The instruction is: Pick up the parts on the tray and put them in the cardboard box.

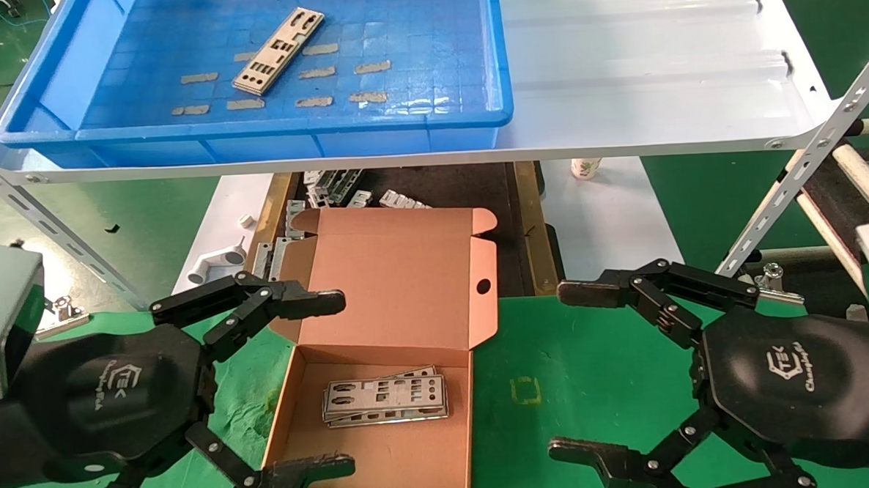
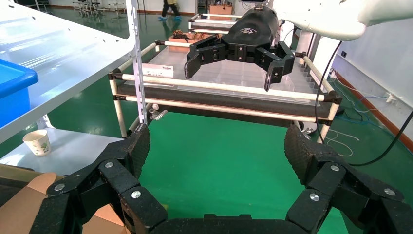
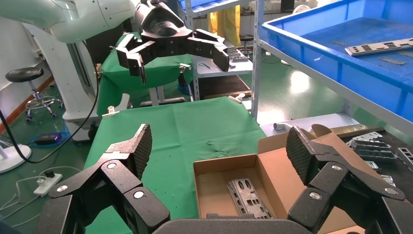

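Head view: one metal plate [image 1: 278,50] remains on the blue tray [image 1: 46,77] at 11 o'clock; several lie in the cardboard box [image 1: 414,289]; left hand [image 1: 316,385] and right hand [image 1: 568,370] both gape, empty.

Blue tray [image 1: 400,121] (grid-patterned), brown box [image 1: 399,275]

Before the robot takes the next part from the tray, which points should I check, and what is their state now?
1. A part lies in the tray: ok.
2. Cardboard box lid open: ok.
3. Left gripper open and empty: ok.
4. Right gripper open and empty: ok.
5. Room in the box beside the stacked parts: ok.
6. Remaining part free of the tape strips: cannot tell.
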Action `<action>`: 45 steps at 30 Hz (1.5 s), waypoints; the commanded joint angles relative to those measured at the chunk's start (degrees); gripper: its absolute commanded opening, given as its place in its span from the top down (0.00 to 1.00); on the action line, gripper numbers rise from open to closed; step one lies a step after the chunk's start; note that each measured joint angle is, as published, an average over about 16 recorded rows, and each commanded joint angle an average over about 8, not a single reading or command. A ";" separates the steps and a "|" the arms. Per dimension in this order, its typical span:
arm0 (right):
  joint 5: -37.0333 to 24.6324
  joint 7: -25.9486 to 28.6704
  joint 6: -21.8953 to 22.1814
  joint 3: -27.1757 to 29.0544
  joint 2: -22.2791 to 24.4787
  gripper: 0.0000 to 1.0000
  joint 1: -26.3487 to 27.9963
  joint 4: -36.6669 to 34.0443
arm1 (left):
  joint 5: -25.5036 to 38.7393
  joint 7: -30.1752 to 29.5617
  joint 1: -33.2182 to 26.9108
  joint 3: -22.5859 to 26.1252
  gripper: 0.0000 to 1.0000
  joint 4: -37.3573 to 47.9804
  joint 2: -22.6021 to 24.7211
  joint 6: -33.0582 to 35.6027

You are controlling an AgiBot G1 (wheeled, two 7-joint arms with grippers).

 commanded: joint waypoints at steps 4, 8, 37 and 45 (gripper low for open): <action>0.00 0.00 0.00 0.00 0.00 0.00 0.00 0.00 | 0.00 0.00 0.00 0.00 0.00 0.00 0.00 0.00; 0.00 0.00 0.00 0.00 0.00 0.00 0.00 0.00 | 0.00 0.00 0.00 0.00 0.00 0.00 0.00 0.00; 0.00 0.00 0.00 0.00 0.00 0.00 0.00 0.00 | 0.00 0.00 0.00 0.00 0.00 0.00 0.00 0.00; 0.00 0.00 0.00 0.00 0.00 0.00 0.00 0.00 | 0.00 0.00 0.00 0.00 0.00 0.00 0.00 0.00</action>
